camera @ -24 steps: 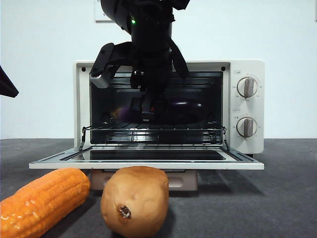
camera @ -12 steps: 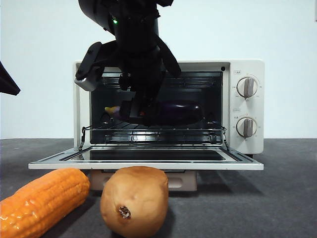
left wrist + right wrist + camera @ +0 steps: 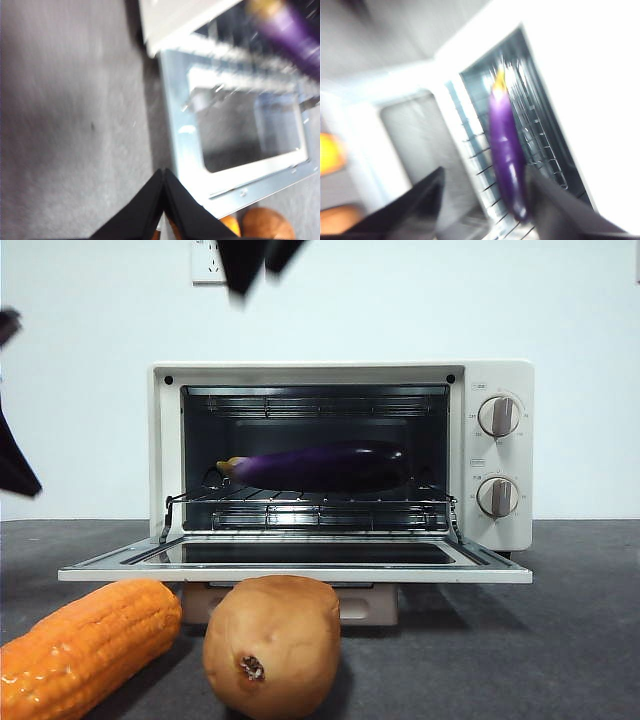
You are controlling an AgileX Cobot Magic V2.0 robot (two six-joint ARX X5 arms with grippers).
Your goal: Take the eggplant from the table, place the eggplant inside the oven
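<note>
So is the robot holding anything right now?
No. The eggplant lies alone on the oven rack; the right gripper is open, the left gripper shut on nothing.

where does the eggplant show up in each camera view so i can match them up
Front view: the eggplant lies on the wire rack inside the open oven, above the lowered door.
Left wrist view: blurred purple shape at a corner, inside the oven past the door; the shut left gripper is well clear.
Right wrist view: purple streak on the rack, between the open right gripper's jaws, untouched.
Shared landmark: the wire rack.
</note>
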